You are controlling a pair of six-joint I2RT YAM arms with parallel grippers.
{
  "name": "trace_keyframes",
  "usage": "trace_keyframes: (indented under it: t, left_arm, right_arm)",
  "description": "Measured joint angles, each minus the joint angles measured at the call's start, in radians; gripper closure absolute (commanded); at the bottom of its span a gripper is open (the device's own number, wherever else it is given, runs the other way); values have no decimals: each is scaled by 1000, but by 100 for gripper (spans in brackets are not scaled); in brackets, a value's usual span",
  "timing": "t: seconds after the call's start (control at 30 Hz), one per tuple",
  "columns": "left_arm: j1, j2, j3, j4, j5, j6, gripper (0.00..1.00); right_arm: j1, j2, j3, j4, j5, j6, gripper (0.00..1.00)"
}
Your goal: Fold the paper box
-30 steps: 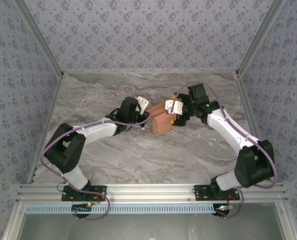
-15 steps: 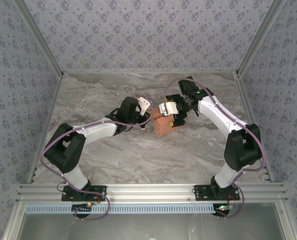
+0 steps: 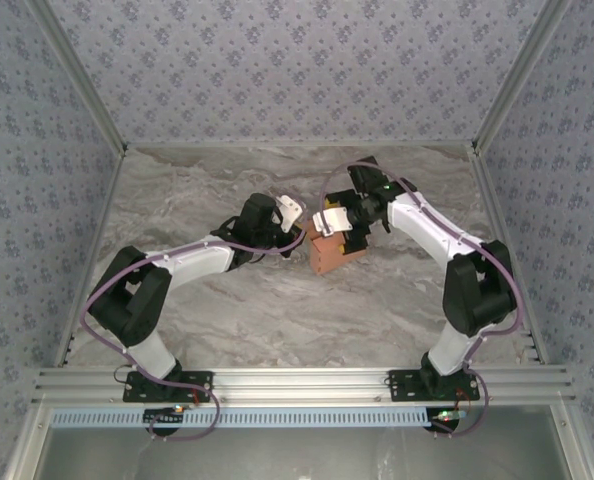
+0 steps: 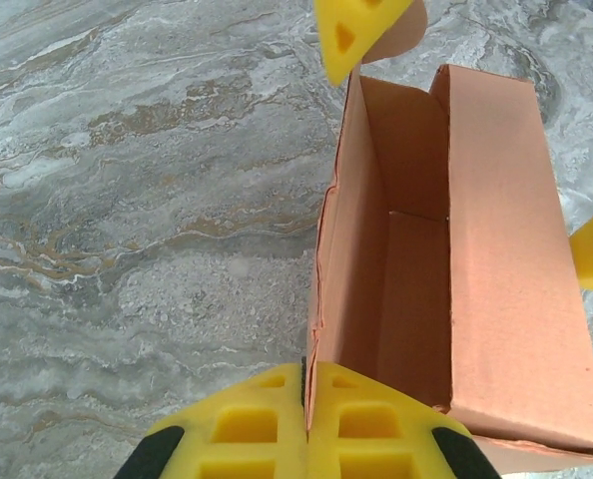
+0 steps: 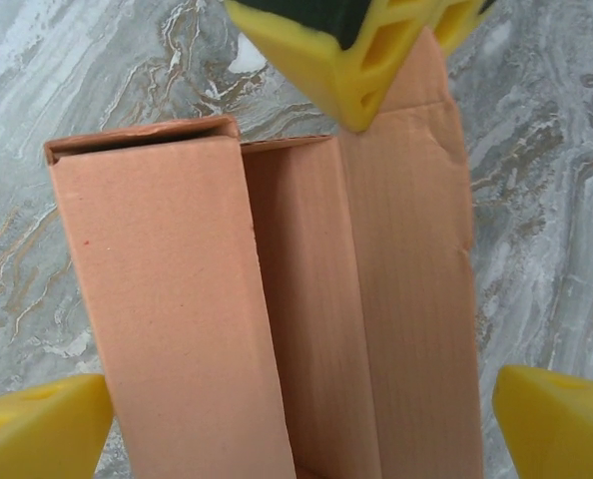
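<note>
We see the orange paper box point(image 5: 177, 299) in the middle, open so its inside shows, on the grey counter point(image 5: 67, 70). Our right pincer point(image 5: 296, 429) stands wide, with yellow fingers point(image 5: 37, 429) at 8 and 4 o'clock. The left pincer point(image 5: 371, 60) touches the box wall at 12 o'clock.

Overhead; wrist cameras close on paper box point(image 4: 496, 249)

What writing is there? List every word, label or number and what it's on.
None to read. The box is plain cardboard, no print; the table shows only marbling, the walls only a flower pattern.
</note>
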Motion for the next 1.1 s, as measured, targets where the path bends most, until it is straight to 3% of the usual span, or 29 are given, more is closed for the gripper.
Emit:
trace_keyframes:
  t: [0.4, 0.43, 0.53, 0.67, 0.83, 0.87, 0.97, 1.1]
  left_arm:
    - [0, -2, 0, 23, 53, 39, 100]
    - [0, -4, 0, 23, 56, 43, 100]
    - [0, -14, 0, 23, 65, 53, 100]
    - [0, -26, -4, 18, 63, 67, 98]
    - [2, -28, -4, 20, 48, 66, 85]
    - [2, -28, -4, 22, 48, 62, 75]
    - [3, -32, -9, 31, 64, 46, 61]
    - [23, -76, -51, 58, 103, -13, 55]
  right_arm:
    - [14, 31, 9, -8, 8, -3, 0]
    - [14, 37, 15, -11, 9, -3, 4]
    - [14, 49, 29, -23, 14, 14, 28]
    - [14, 79, 97, -70, 9, 79, 42]
    - [16, 99, 129, -116, 6, 129, 45]
    - [15, 101, 129, -117, 6, 138, 46]
    - [15, 111, 134, -116, 7, 177, 47]
    - [14, 125, 142, -111, 9, 218, 46]
